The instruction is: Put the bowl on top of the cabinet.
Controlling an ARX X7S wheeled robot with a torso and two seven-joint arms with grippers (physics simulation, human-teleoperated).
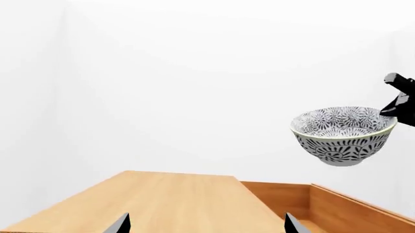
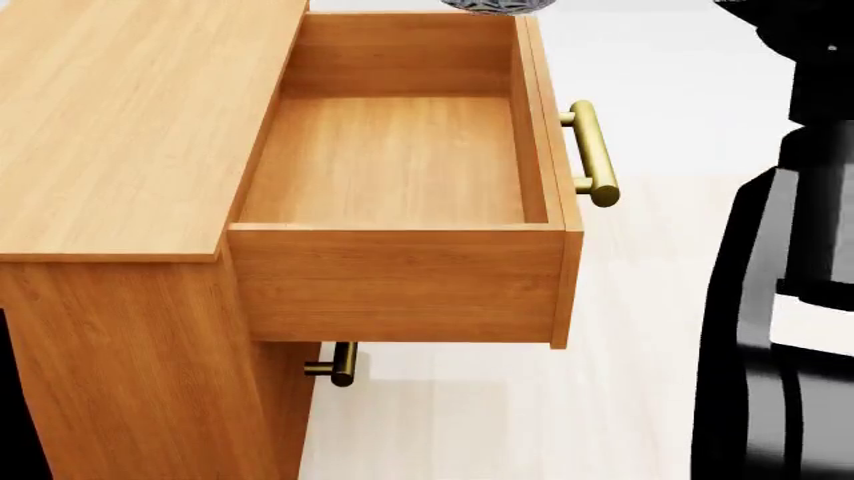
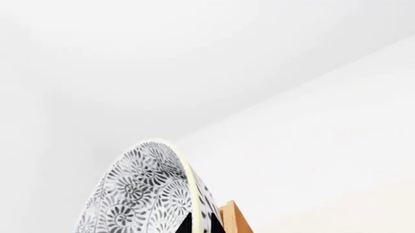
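Bowl (image 1: pixel 343 135): round, deep, white with dense dark grey-blue floral pattern inside and out. In the left wrist view it sits at the right middle of the frame, upright and level, in the air above the open drawer, touching nothing beneath it. In the head view only a sliver of its underside (image 2: pixel 497 5) shows at the top edge, over the drawer's far end. In the right wrist view its patterned wall (image 3: pixel 139 194) fills the lower left of the frame, seen edge-on.

Right gripper (image 1: pixel 391 110): dark, at the right edge of the left wrist view. Its fingers (image 1: pixel 389 109) are clamped on the bowl's right rim; one dark fingertip (image 3: pixel 201 224) lies against the bowl wall at the bottom of the right wrist view.

Left gripper (image 1: pixel 207 225): only two finger tips (image 1: pixel 120 224) show at the bottom edge of the left wrist view, spread wide apart, holding nothing, well clear of the bowl and over the cabinet top.

Cabinet (image 2: pixel 120 120): orange-brown wood grain, flat top at the upper left of the head view.

Drawer (image 2: pixel 400 270): pulled out at centre of the head view, with a brass bar handle (image 2: pixel 594 152) on its right face.

Second brass handle (image 2: pixel 336 364): lower centre of the head view, under the drawer.
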